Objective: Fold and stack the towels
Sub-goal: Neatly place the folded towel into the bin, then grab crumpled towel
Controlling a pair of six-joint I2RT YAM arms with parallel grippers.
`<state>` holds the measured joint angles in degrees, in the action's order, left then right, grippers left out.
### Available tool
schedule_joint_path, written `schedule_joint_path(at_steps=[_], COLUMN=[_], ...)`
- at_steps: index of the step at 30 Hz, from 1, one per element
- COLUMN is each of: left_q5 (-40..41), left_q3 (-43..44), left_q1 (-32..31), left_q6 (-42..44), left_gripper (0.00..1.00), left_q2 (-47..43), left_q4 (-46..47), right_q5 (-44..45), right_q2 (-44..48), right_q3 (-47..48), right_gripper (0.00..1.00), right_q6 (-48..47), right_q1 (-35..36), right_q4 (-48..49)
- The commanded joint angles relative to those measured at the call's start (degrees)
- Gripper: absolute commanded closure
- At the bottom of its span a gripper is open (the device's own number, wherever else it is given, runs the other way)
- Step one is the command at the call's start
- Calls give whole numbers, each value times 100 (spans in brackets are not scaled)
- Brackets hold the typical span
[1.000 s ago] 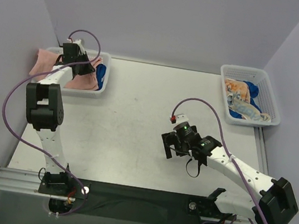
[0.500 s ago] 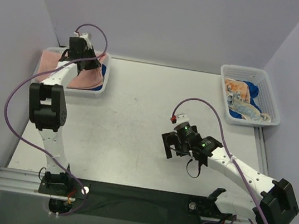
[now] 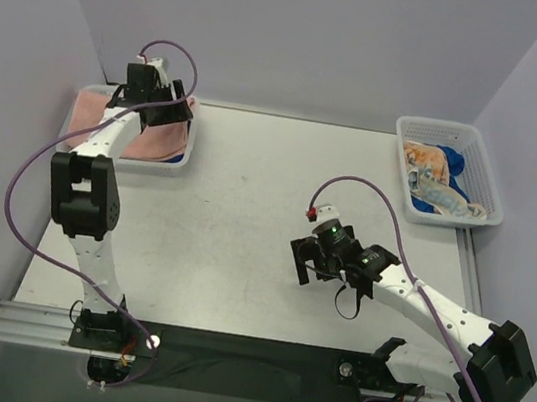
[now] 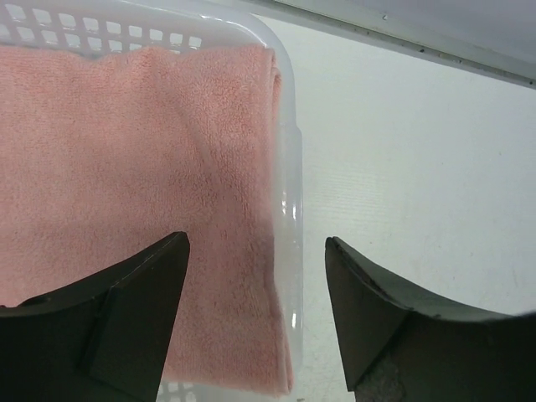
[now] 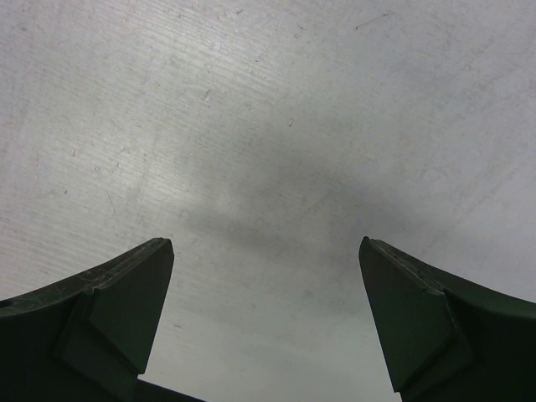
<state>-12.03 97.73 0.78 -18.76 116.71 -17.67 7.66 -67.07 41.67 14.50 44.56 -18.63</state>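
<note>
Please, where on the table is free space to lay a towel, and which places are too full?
The widest bare patch of the table lies between the left basket and the right basket, beyond the right gripper. Crowded: the right basket holds crumpled towels, and the left gripper hangs open over the pink towel in the left one.

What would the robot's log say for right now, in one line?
left gripper: open over pink towel in left basket | right gripper: open over table | right basket: crumpled towels
</note>
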Motion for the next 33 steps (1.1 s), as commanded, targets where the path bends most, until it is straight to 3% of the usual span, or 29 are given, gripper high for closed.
schedule_joint_path(at_steps=[1, 2, 6, 12, 19, 28, 33], left_q5=[131, 140, 210, 166, 149, -45, -343], left_q3=[-87, -175, -632, -1063, -1590, -1837, -1740], left_q1=[10, 10, 10, -25, -341, -385, -385], left_q6=[-92, -101, -101, -13, 189, 321, 67], left_gripper=[24, 26, 49, 68, 70, 69, 55], left_q2=[-963, -1079, -1448, -1098, -1001, -1765, -2151], left_q4=[202, 272, 484, 467, 317, 484, 510], right_q5=[69, 78, 69, 51, 16, -19, 208], right_q2=[124, 124, 167, 308, 449, 563, 686], right_q3=[-45, -54, -98, -159, -247, -309, -309], right_gripper=[0, 0, 0, 0, 0, 0, 0], right_q6=[-9, 0, 18, 88, 132, 167, 97], right_q1=[-43, -52, -35, -43, -35, -35, -43], right_q4=[-26, -18, 18, 26, 44, 44, 35])
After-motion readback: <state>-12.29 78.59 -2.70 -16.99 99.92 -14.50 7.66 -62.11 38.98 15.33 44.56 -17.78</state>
